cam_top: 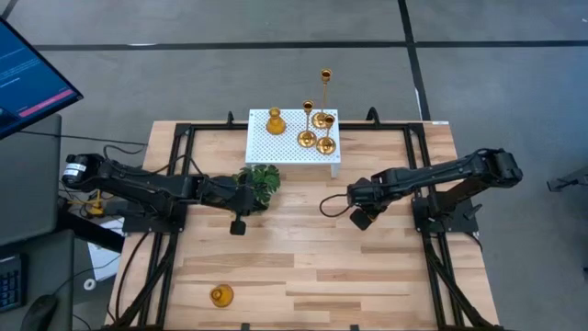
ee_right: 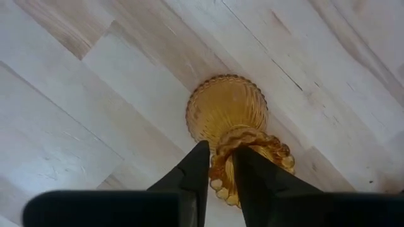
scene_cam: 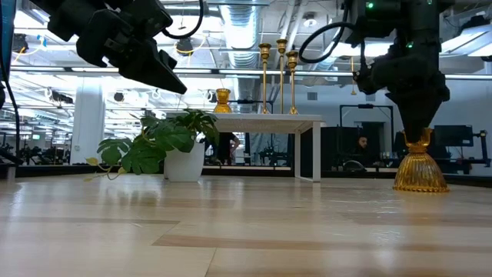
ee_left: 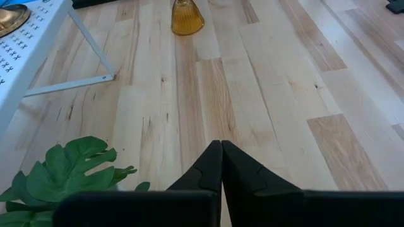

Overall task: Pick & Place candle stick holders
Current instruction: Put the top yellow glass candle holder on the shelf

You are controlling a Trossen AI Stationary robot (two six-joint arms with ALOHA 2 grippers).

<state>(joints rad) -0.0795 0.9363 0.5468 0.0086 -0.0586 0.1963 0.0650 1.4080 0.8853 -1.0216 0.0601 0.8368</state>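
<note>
- Gold-amber candle stick holders: six visible, four on the white perforated platform [cam_top: 292, 138].
- Right gripper [ee_right: 218, 170] pinches one squat amber holder [ee_right: 230, 116].
- Left gripper [ee_left: 221, 165] closed, empty.

1. A robotics lab — two dark arms [cam_top: 147, 184] are mounted on black frames at a wooden table [cam_top: 303, 267]; a monitor [cam_top: 28, 78] and keyboard [cam_top: 7, 280] sit at its left.
2. The floor [cam_top: 230, 83] is grey concrete marked with dark lines.
3. Behind the table, the low view shows an open industrial hall — exposed ducts [scene_cam: 246, 35], strip lights, white columns [scene_cam: 88, 115]; more workstations stand far back, where a person [scene_cam: 361, 142] sits.
</note>
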